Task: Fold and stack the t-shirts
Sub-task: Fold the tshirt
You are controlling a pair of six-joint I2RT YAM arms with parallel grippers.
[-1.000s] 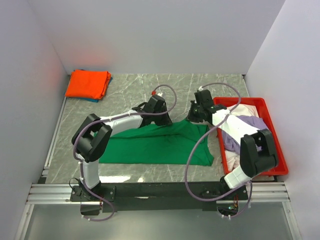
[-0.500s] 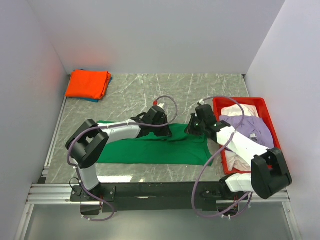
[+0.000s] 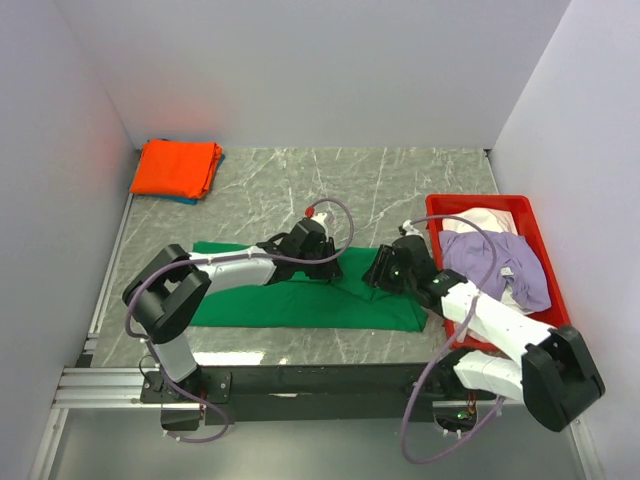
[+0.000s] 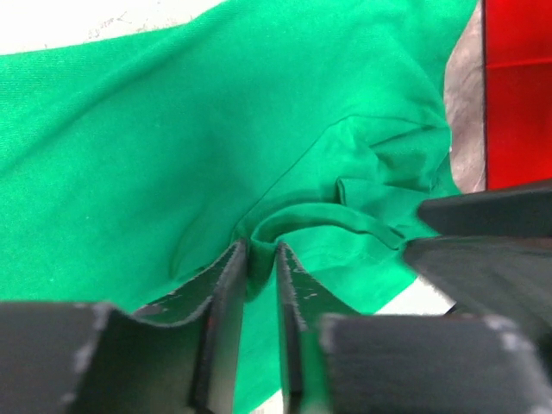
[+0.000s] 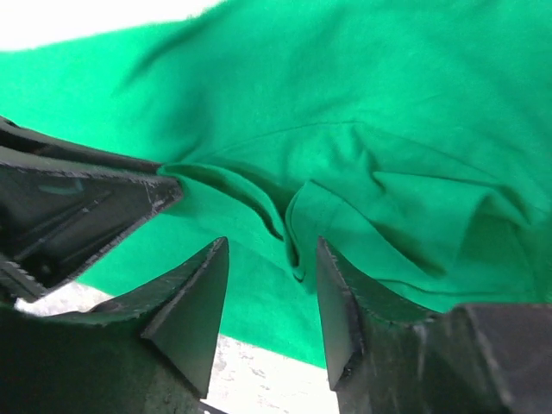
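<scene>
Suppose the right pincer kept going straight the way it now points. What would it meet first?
Most likely the green t-shirt: the right pincer points down at a raised fold between its open fingers, though depth is hard to judge.
</scene>
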